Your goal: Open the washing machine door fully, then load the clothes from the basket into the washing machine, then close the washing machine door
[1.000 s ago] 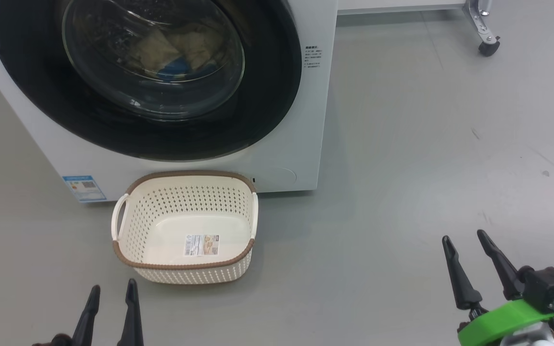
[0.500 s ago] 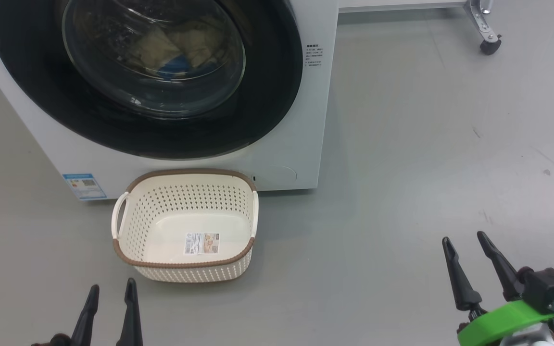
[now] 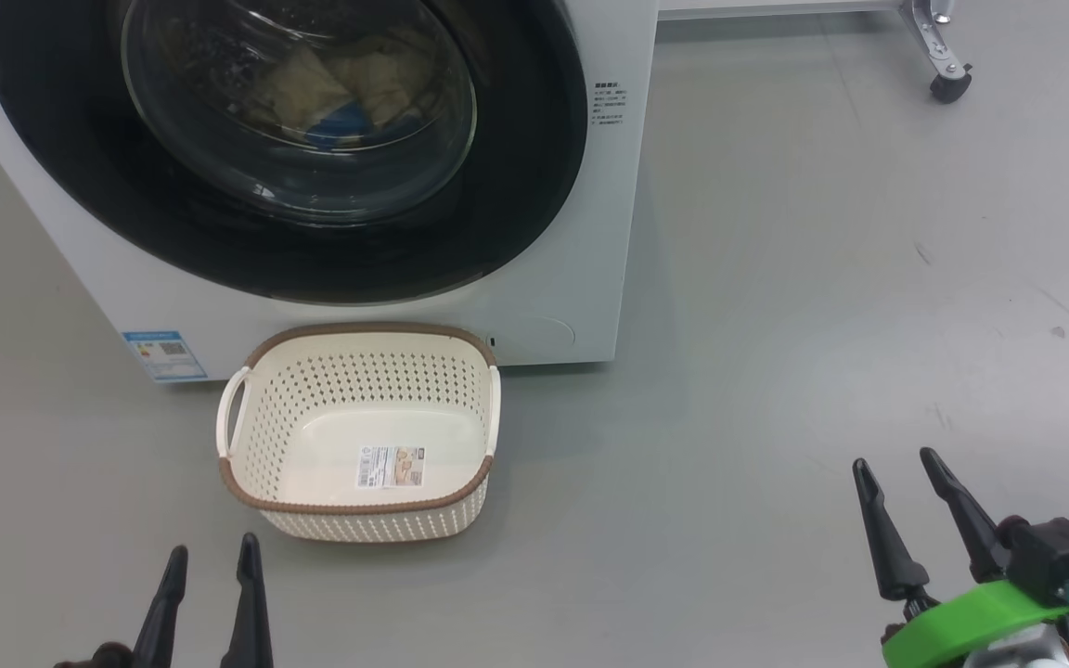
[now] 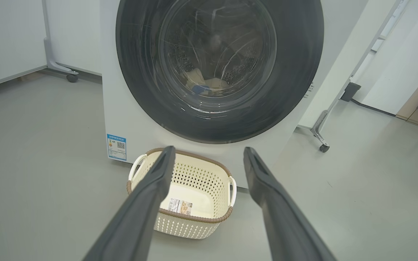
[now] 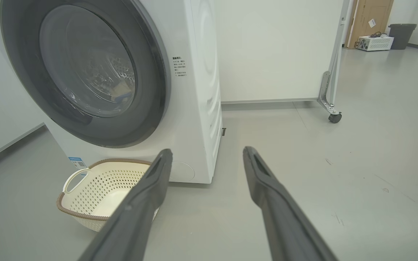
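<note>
Grey floor (image 3: 822,278): one basket (image 3: 358,394), one washer (image 3: 595,232)

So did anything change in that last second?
Hardly. The head camera shifted slightly, so the whole picture slid. The washing machine door stayed shut with the clothes behind it, the basket empty, and the left hand and right hand open, holding nothing.

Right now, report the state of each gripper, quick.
Left gripper: open, fingers apart, holding nothing.
Right gripper: open, fingers apart, holding nothing.

Left end effector (image 3: 213,544), right end effector (image 3: 893,457) — both splayed.
</note>
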